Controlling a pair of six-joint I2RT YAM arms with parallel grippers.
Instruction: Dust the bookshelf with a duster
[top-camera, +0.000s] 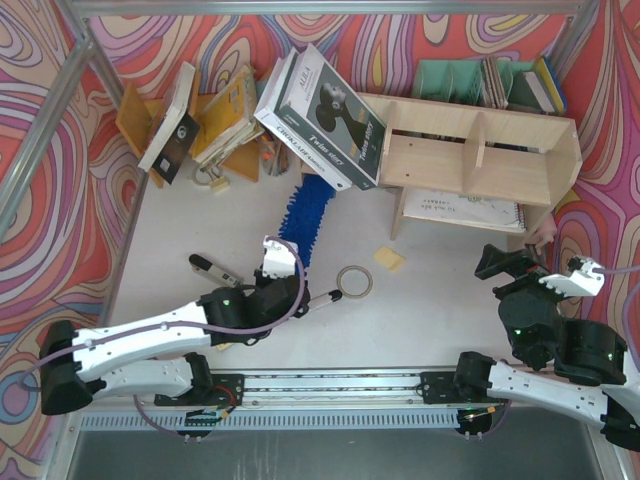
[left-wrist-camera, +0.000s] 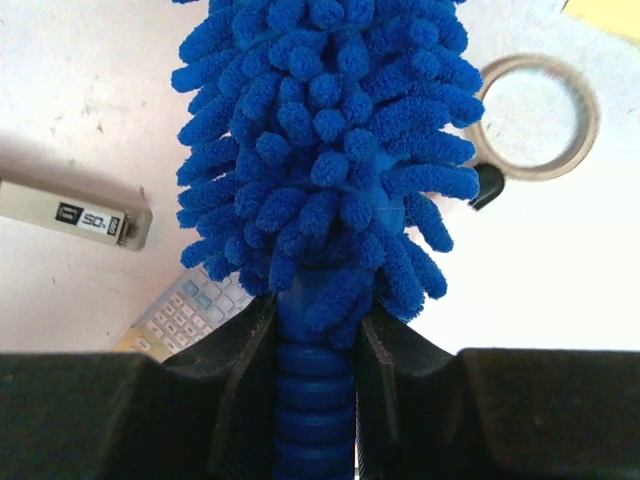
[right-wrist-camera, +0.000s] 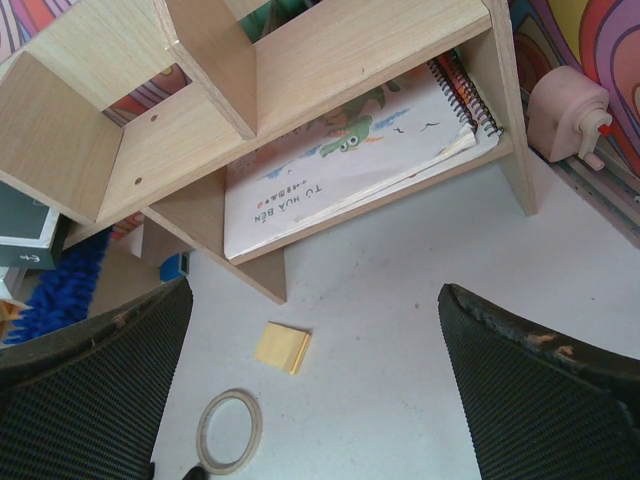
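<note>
The blue fluffy duster (top-camera: 305, 215) points away from me towards the back, its tip by a leaning box. My left gripper (top-camera: 283, 272) is shut on its ribbed blue handle (left-wrist-camera: 315, 400), just below the shaggy head (left-wrist-camera: 320, 150). The pale plywood bookshelf (top-camera: 480, 150) stands at the back right, with open compartments. My right gripper (top-camera: 512, 262) is open and empty, in front of the shelf's right end. In the right wrist view the shelf (right-wrist-camera: 330, 50) fills the top, its fingers (right-wrist-camera: 100, 380) stand wide apart, and the duster (right-wrist-camera: 55, 285) shows at the left edge.
A large box (top-camera: 320, 115) leans on the shelf's left end, beside toppled books (top-camera: 225, 115). A tape ring (top-camera: 354, 281) and yellow sticky pad (top-camera: 390, 258) lie mid-table. A spiral book (right-wrist-camera: 340, 160) lies under the shelf. A pink sharpener (right-wrist-camera: 568, 110) sits right. A calculator (left-wrist-camera: 185, 310) lies under the duster.
</note>
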